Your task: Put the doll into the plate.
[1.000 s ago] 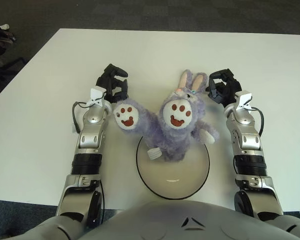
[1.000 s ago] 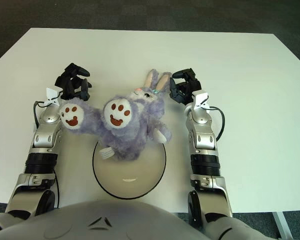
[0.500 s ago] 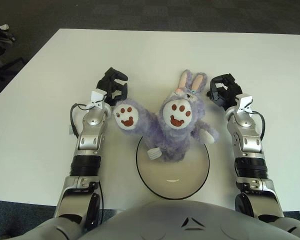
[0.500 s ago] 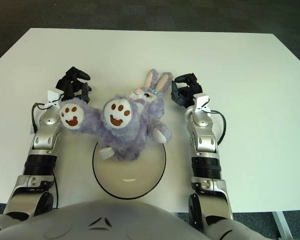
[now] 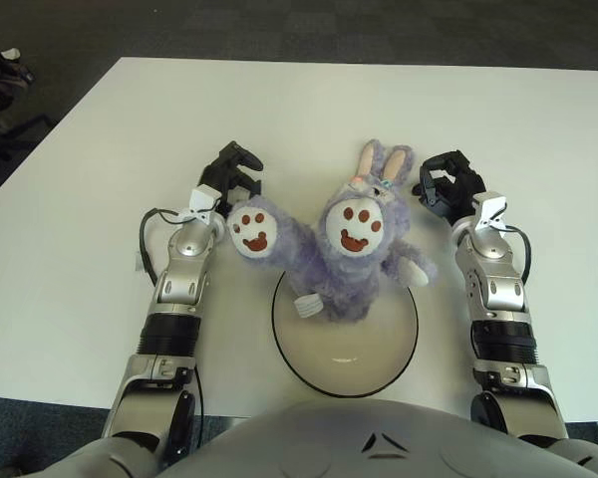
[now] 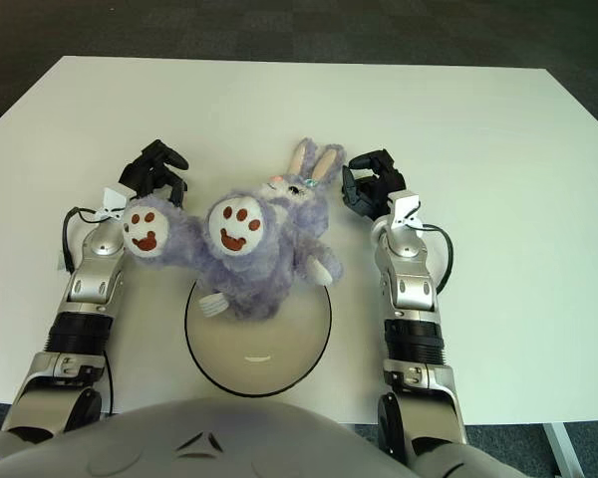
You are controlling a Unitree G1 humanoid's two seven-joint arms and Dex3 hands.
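The fingers of the left hand (image 5: 229, 171) are seen curled loosely, with nothing gripped between them; whether their tips brush the fur cannot be told, since the nearest raised foot of the doll (image 5: 354, 249) overlaps the wrist from this angle. The fingers of the right hand (image 5: 447, 183) are likewise bent inward and hold nothing, and a narrow strip of bare table (image 5: 309, 110) is seen between them and the doll's head.

Between the two sets of fingers the doll is found, a purple plush rabbit lying on its back. Its ears point away from the robot, past the fingertips of both hands. Its two feet are lifted toward the camera, so that the red pads on the soles are shown; one foot is placed just inward of the left fingers, the other nearer the middle. The face is seen above the nearer foot.

On the robot's side of the fingers the plate (image 5: 374, 363) is set, a round dish with a dark rim. Its far edge is covered by the doll's body, so how much of the doll actually rests inside cannot be judged. The near rim is fully seen, just clear of the robot's chest.
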